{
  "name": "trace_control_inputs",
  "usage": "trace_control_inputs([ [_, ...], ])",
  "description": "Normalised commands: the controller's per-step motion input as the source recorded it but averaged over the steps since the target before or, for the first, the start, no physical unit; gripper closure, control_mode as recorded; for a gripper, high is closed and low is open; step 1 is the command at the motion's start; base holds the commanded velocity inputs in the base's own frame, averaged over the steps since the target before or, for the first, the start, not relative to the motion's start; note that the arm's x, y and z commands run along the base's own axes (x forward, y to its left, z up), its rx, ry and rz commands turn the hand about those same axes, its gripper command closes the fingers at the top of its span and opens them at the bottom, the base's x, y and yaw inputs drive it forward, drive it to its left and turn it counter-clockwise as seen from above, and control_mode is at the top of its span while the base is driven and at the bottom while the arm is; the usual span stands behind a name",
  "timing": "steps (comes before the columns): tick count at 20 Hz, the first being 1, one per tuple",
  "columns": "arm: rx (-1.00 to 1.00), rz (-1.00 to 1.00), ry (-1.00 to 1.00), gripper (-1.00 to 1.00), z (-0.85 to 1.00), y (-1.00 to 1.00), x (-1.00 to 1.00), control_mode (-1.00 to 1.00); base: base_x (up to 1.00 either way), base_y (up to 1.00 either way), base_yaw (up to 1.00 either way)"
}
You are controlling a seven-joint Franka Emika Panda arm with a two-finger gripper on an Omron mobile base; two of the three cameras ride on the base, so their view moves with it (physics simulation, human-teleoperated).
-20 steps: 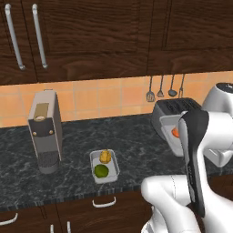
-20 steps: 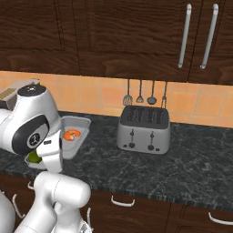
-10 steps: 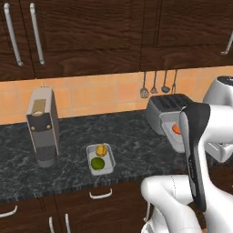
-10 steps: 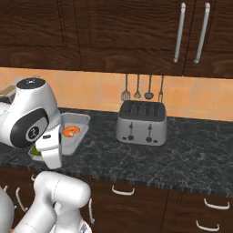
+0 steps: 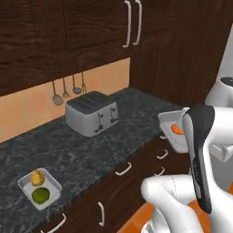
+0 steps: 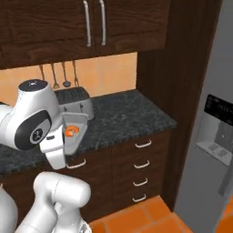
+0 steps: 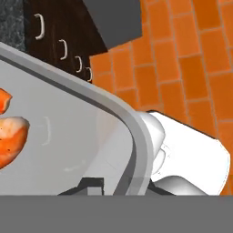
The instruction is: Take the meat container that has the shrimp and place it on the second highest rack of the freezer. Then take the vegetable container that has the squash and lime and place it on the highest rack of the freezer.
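In the left base view, the meat container [image 5: 172, 132], a shallow grey tray, is held up off the dark stone surface [image 5: 91, 150] at the right, partly behind the white arm, with the orange shrimp [image 5: 177, 129] lying in it. On the surface at near left sits the vegetable container [image 5: 40, 187], holding the yellow squash [image 5: 37, 178] on its far side and the green lime [image 5: 40, 195] on its near side, just beside each other. A silver toaster [image 5: 92, 113] stands farther back, below hanging utensils [image 5: 68, 88].

In the right base view, the meat container [image 6: 78, 132] hangs in front of the surface edge, beside the arm's big joint, the shrimp [image 6: 70, 132] inside. The light-grey freezer [image 6: 214, 136] stands at far right, door shut.

In the hand view, the end effector [image 7: 98, 187] is closed on the meat container's rim [image 7: 132, 136]; the shrimp [image 7: 11, 136] lies at left in the tray, with orange floor tiles [image 7: 182, 59] at right.
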Motion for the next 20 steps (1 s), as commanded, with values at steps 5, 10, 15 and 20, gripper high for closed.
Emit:
trace_control_inputs([
  [5, 0.00, 0.00, 0.00, 1.00, 0.00, 0.00, 0.00, 1.00, -0.18, 0.00, -1.00],
  [10, 0.00, 0.00, 0.00, 1.00, 0.00, 0.00, 0.00, 1.00, -0.27, -0.03, -0.90],
  [15, 0.00, 0.00, 0.00, 1.00, 0.00, 0.00, 0.00, 1.00, -0.22, -0.44, -0.73],
  [20, 0.00, 0.00, 0.00, 1.00, 0.00, 0.00, 0.00, 1.00, -0.05, -0.95, -0.21],
])
